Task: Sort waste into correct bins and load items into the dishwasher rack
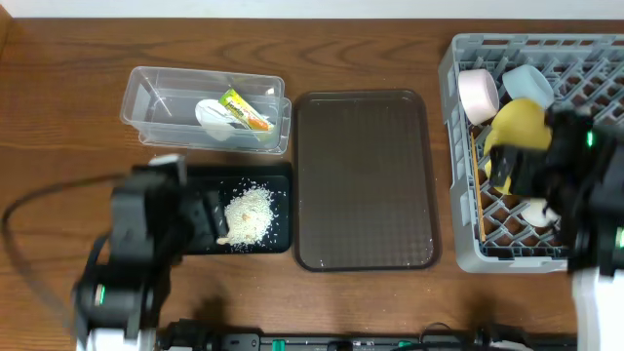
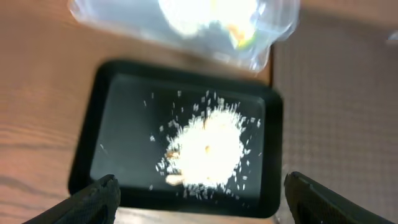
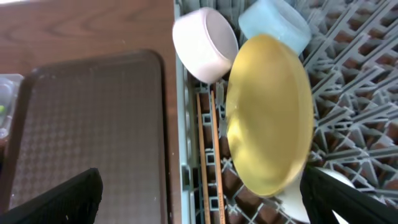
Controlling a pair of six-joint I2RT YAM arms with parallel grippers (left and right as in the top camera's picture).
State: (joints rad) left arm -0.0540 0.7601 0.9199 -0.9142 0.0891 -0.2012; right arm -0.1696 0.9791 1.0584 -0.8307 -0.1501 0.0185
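Observation:
Loose white rice (image 1: 249, 216) lies piled in the black tray (image 1: 278, 180). My left gripper (image 1: 200, 219) hovers open and empty over the tray's near left side. In the left wrist view its fingers (image 2: 202, 205) flank the rice (image 2: 205, 146) on the tray (image 2: 118, 118). The clear tub (image 1: 161, 97) holds the paper wad (image 1: 214, 115) and the green-and-orange wrapper (image 1: 244, 109). The grey rack (image 1: 458, 195) holds the yellow plate (image 1: 522, 122), pink bowl (image 1: 478, 95), blue bowl (image 1: 526, 83), white cup (image 1: 534, 210) and chopsticks (image 1: 476, 185). My right gripper (image 1: 517, 171) is open above the plate (image 3: 270, 112), holding nothing (image 3: 205, 205).
The brown serving tray (image 1: 366, 180) lies bare between the black tray and the rack, close to both. The clear tub sits just beyond the black tray's far edge. The rack fills the right side up to the table's edge.

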